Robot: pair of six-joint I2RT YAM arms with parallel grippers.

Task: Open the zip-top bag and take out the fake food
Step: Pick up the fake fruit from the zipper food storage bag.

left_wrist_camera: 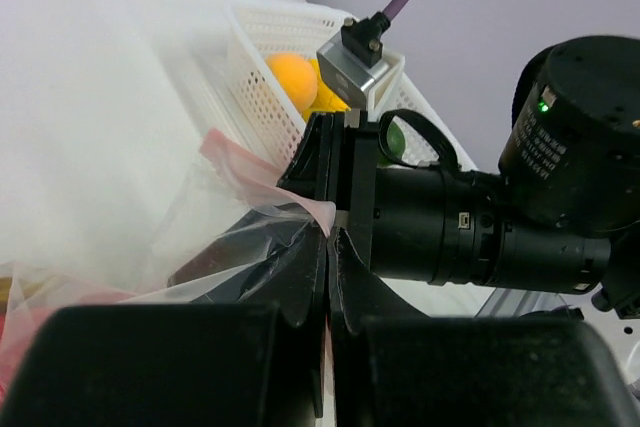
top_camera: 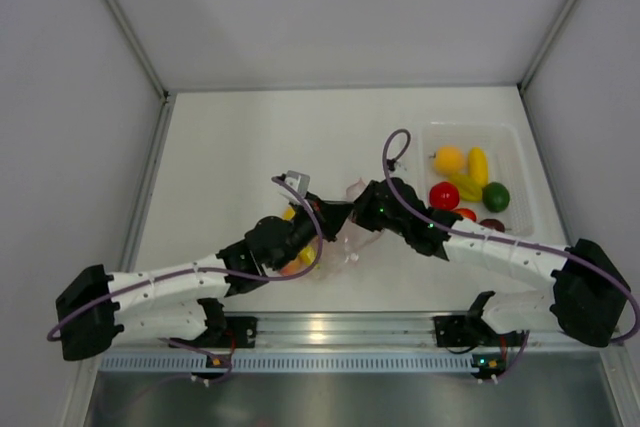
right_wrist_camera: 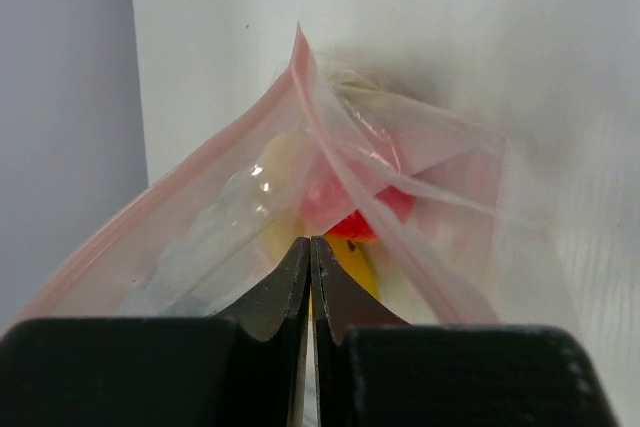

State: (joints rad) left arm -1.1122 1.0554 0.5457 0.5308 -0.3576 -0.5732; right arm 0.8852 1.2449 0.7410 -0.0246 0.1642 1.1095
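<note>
**Left claw (left_wrist_camera: pixel 328 234) and right claw (right_wrist_camera: pixel 310 245) both pinch the bag (right_wrist_camera: pixel 190 232)**

Closest to the left wrist lens, the left claw's black fingers (left_wrist_camera: pixel 285 282) are pressed together on the bag's pink zip edge. The right claw faces it tip to tip, just beyond. In the right wrist view, the right claw's jaws are also closed. They nip the clear film just under the zip strip, which rises to a peak above them. Red and yellow food (right_wrist_camera: pixel 352 227) shows blurred through the film. From above, the bag lies mid-table (top_camera: pixel 230 157) between the two wrists, with orange and yellow pieces inside near the left wrist. More food sits in a basket (top_camera: pixel 470 128) to the right, apart from the bag: an orange, bananas, a tomato, a lime and a dark piece.
</note>
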